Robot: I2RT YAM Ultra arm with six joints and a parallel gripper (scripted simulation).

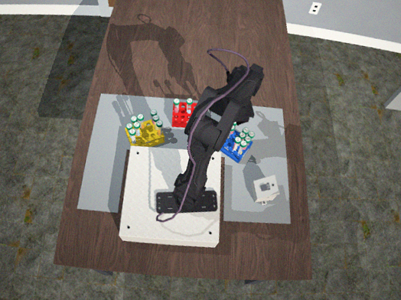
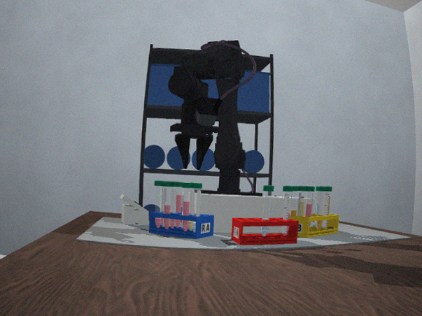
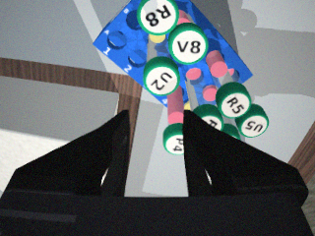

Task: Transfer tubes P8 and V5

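Note:
My gripper (image 2: 191, 168) (image 3: 156, 119) is part open and empty, above the tubes of blue rack RA (image 1: 230, 154) (image 2: 180, 234) (image 3: 125, 50). In the wrist view, the caps R8 (image 3: 157, 15), V8 (image 3: 188, 45), U2 (image 3: 161, 77), P4 (image 3: 175, 140), R5 (image 3: 233, 101) and U5 (image 3: 253, 122) can be read. Two more caps are partly hidden behind the right finger; I cannot pick out P8 or V5. Yellow rack RB (image 1: 147, 143) (image 2: 320, 233) holds several tubes. Red rack QR (image 1: 179, 124) (image 2: 265, 241) holds at least two tubes; the arm covers its right side in the top view.
A pale box (image 1: 263, 191) (image 2: 132, 215) stands on the mat to the right of RA in the top view. The white base plinth (image 1: 166, 230) lies just beside RA and RB. QR stands between them, farther from the base. Tall capped tubes rise above all three racks.

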